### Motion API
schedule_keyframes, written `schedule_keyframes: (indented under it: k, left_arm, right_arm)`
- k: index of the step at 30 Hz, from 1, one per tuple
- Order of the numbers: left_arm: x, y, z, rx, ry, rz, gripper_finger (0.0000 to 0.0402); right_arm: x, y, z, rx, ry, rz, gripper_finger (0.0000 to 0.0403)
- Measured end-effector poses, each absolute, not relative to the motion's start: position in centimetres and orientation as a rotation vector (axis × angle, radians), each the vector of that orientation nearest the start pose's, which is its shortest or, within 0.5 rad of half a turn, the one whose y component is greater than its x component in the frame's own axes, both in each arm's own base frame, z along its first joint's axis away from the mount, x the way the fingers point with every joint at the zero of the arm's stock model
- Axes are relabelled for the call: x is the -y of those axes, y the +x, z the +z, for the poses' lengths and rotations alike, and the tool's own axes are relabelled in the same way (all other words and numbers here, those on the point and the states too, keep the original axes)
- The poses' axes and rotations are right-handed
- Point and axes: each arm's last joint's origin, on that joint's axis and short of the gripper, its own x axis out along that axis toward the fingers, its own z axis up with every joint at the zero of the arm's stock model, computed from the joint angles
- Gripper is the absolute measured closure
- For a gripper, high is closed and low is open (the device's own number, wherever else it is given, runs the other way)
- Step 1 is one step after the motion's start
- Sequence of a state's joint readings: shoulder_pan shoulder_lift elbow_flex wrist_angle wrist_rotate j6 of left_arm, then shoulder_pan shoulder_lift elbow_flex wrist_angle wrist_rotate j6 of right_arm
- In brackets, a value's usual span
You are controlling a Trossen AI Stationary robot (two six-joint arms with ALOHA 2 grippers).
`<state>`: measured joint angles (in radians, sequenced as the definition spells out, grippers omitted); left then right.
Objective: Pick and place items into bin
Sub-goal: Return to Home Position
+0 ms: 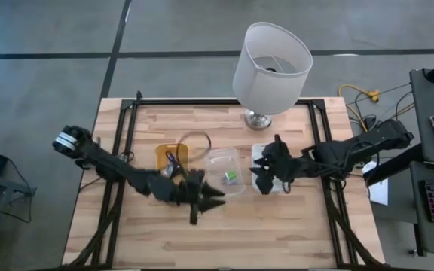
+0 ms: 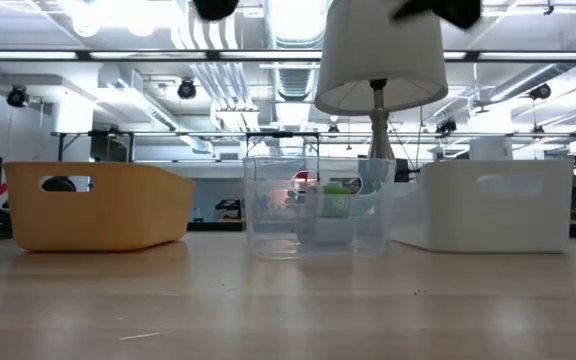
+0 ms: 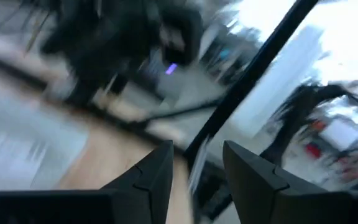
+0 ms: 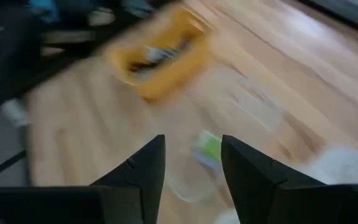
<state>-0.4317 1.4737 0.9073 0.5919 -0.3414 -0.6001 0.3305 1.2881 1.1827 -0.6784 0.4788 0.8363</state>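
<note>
— Green-and-white block (image 1: 232, 178): where is it?
— In the clear bin (image 1: 221, 160) at the centre of the high view, between the yellow bin (image 1: 163, 154) on its left and the white bin (image 1: 258, 150) on its right. From table height it shows through the clear wall.
— The left gripper (image 1: 211, 199)?
— Just below the clear bin's lower left corner, over the wooden table (image 1: 277, 233). Its wrist view shows the jaws moderately apart with nothing between them.
— The right gripper (image 1: 262, 175)?
— Over the white bin, right of centre, jaws likewise parted and empty.
— Anything else?
— A lamp (image 1: 272, 68) stands at the table's upper edge. Small dark things (image 1: 173, 162) lie in the yellow bin, too blurred to name.
</note>
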Motion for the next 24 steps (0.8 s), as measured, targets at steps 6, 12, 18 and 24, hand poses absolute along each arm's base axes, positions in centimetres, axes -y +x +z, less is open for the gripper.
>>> schedule_keyframes:
  k: [6,12,18,24]
  left_arm:
    - [6.9,29.4,32.8,0.168,-0.582,-0.108,0.0276]
    - [2.4,26.9,34.9,0.264,-0.568,-0.064,0.0276]
    - [0.0,23.1,36.2,0.182,-0.513,0.028,0.0276]
    - [-1.5,19.4,36.8,0.142,-0.464,0.119,0.0276]
  right_arm:
    - [-6.8,25.4,36.3,-0.560,0.333,-0.281,0.0273]
    - [-4.6,24.3,36.9,-0.563,0.311,-0.228,0.0292]
    - [-1.8,20.2,36.7,-0.482,0.354,-0.304,0.0312]
    - [-0.1,15.2,34.0,-0.359,0.474,-0.391,0.0335]
